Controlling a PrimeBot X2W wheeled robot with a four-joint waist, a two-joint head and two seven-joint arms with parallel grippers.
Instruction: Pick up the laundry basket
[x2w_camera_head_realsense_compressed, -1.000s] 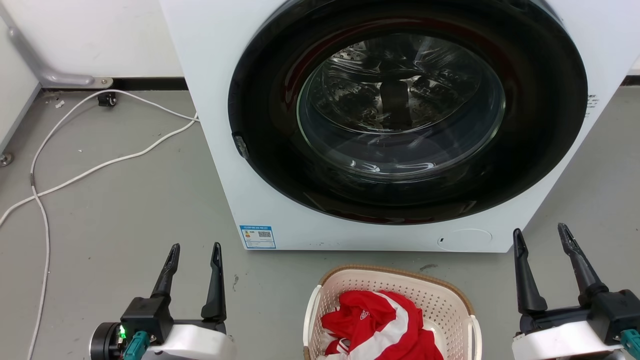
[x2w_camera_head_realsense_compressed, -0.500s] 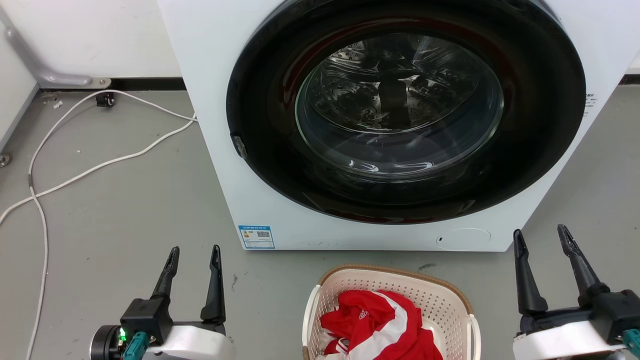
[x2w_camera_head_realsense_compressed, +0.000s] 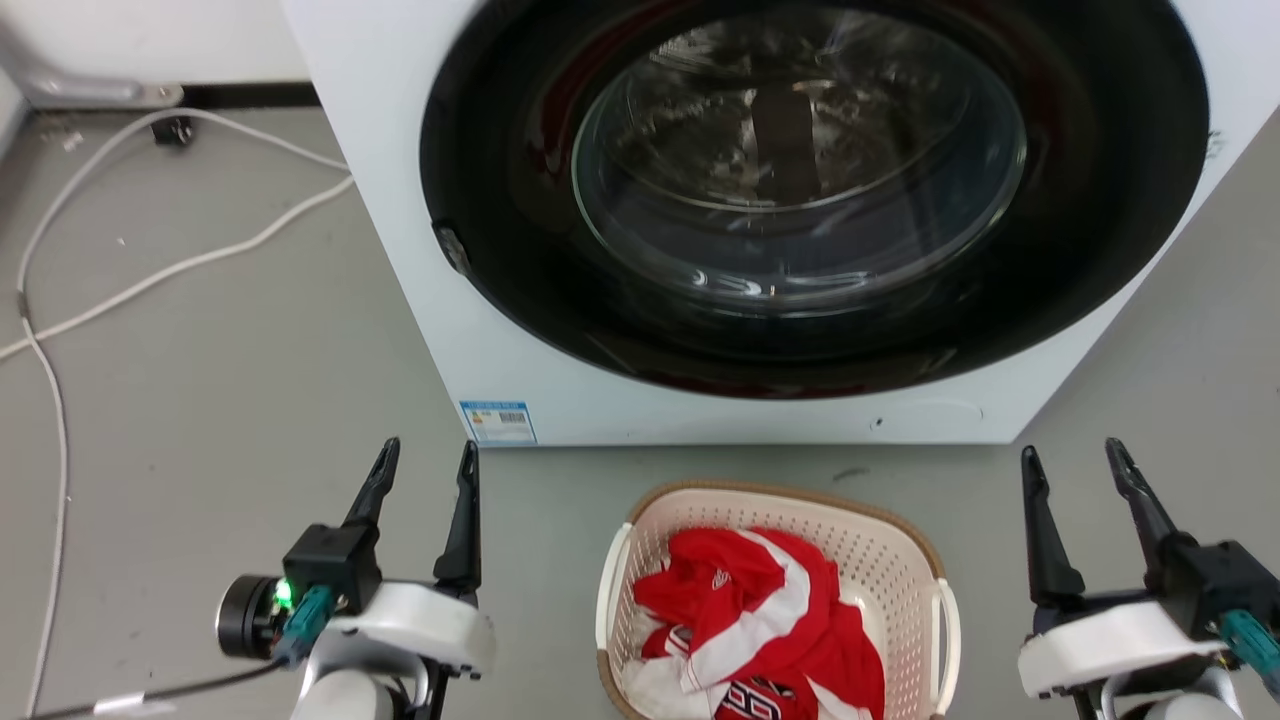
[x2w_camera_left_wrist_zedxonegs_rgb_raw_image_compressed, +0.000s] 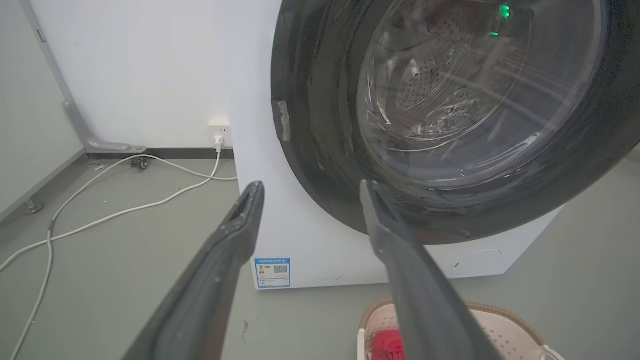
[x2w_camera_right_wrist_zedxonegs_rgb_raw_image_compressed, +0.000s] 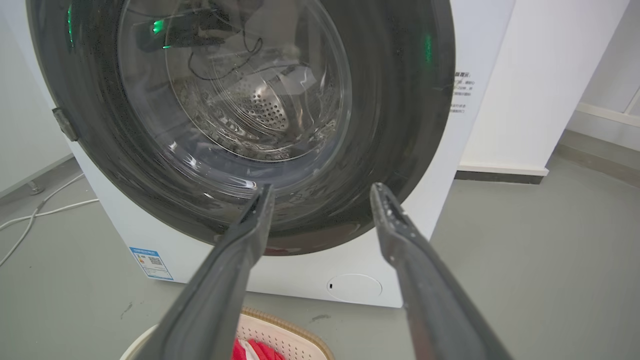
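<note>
The left gripper is noted spread open and empty. The laundry basket is found on the floor to its right, well apart, between the two claws. The right gripper is likewise parted and empty, with the basket to its left. No handle is touched, so approach, grasp and lift are judged outstanding. Counted: two grippers, one basket, one red-and-white bundle inside it, one washing machine beyond the fingertips.

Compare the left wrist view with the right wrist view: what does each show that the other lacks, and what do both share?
Left wrist: the wall socket with a plug in it. Right wrist: the white pillar beside the machine. Shared: the washing machine, its blue label, the laundry basket and red clothing.
</note>
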